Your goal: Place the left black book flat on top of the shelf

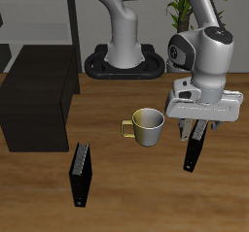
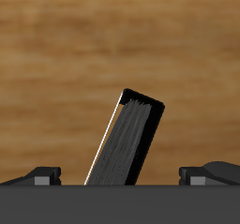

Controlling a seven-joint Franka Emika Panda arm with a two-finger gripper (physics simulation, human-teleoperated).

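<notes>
The left black book (image 1: 195,150) stands on edge on the wooden table, beside the mug. My gripper (image 1: 195,129) is right over it, with the book's top edge between the fingers. In the wrist view the book (image 2: 129,139) shows slanted in the middle. The fingertips (image 2: 42,176) stand wide apart on either side of it, and neither touches it. The gripper is open. The shelf (image 1: 39,95) is a low black cabinet across the table from the gripper, with a bare flat top.
A second black book (image 1: 81,175) stands near the table's front edge. A yellowish mug (image 1: 148,127) sits between the two books. A tall thin-framed dark rack (image 1: 49,17) stands behind the shelf. The robot's base (image 1: 124,61) is at the back.
</notes>
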